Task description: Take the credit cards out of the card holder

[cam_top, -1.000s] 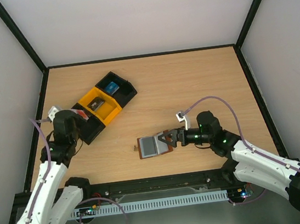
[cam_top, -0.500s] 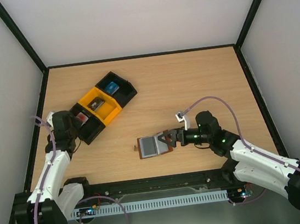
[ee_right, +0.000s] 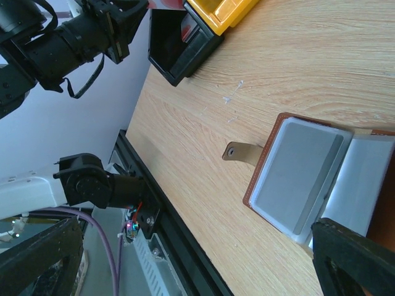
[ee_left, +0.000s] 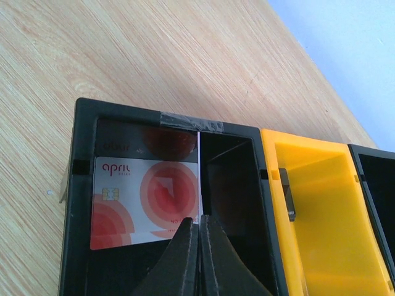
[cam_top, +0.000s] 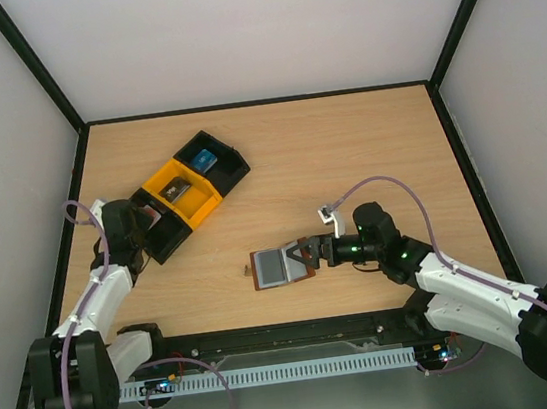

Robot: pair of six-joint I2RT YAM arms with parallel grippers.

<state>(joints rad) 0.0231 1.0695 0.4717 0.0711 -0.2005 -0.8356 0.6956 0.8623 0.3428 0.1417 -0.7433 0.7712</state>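
Observation:
The card holder (cam_top: 280, 266) lies open on the table, its pale blue-grey pockets up, and it also shows in the right wrist view (ee_right: 302, 179). My right gripper (cam_top: 310, 252) is open over its right half. The white credit card with the red blotch (ee_left: 145, 200) lies in the near black tray (ee_left: 83, 185). My left gripper (ee_left: 199, 225) is shut on another card, seen edge-on, at that card's right edge. The dark grey card (cam_top: 177, 188) is in the yellow tray (cam_top: 198, 206). The blue card (cam_top: 205, 158) is in the far black tray (cam_top: 228, 168).
The three trays stand in a slanted row at the left of the table, the yellow one (ee_left: 321, 203) in the middle. The holder's strap with a snap (ee_right: 237, 150) sticks out to its left. Black frame rails run along the table edges (cam_top: 291, 333).
My left arm has folded back toward the left edge, and its gripper has come down toward the near black tray. The right arm and the card holder have barely moved.

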